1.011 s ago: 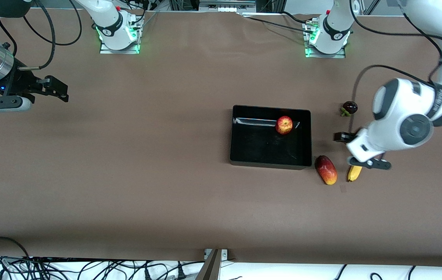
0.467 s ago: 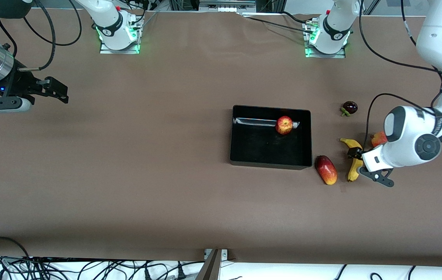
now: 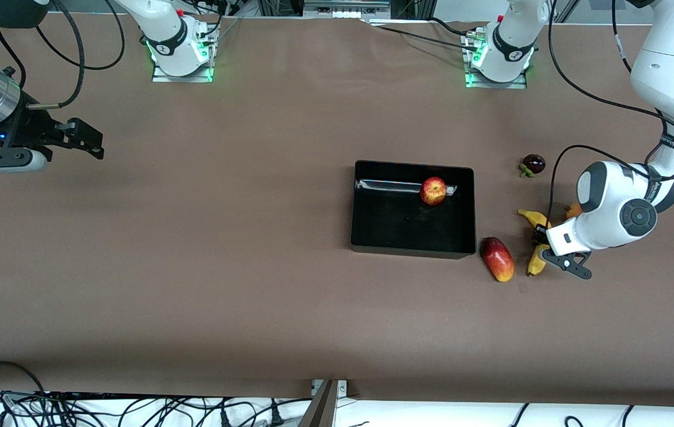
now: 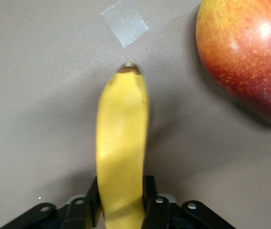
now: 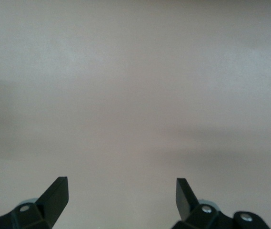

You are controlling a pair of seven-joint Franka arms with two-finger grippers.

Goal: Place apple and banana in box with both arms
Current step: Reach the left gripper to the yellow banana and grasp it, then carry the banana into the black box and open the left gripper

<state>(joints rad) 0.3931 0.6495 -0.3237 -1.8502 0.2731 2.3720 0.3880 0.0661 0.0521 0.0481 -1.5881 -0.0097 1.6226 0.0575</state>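
The apple [image 3: 433,190] lies in the black box [image 3: 353,207], close to the wall farthest from the front camera. The yellow banana [image 3: 536,263] lies on the table beside the box, toward the left arm's end. My left gripper [image 3: 541,240] is down at the banana's middle, and both ends of the banana show past it. In the left wrist view the banana [image 4: 123,143] runs out from between the fingers of the left gripper [image 4: 122,195], which press on both its sides. My right gripper [image 3: 96,142] waits open and empty at the right arm's end of the table, and only bare table shows between its fingers in the right wrist view [image 5: 122,191].
An elongated red-and-yellow fruit [image 3: 497,258] lies between the box and the banana; it also shows in the left wrist view [image 4: 249,62]. A dark purple fruit [image 3: 533,163] lies farther from the camera. An orange-red fruit [image 3: 574,210] peeks out by the left wrist. A tape patch [image 4: 125,21] lies past the banana's tip.
The left arm has swung down and settled over the banana, and its fingers now sit around the banana's middle. The right arm, apple and box have not moved.
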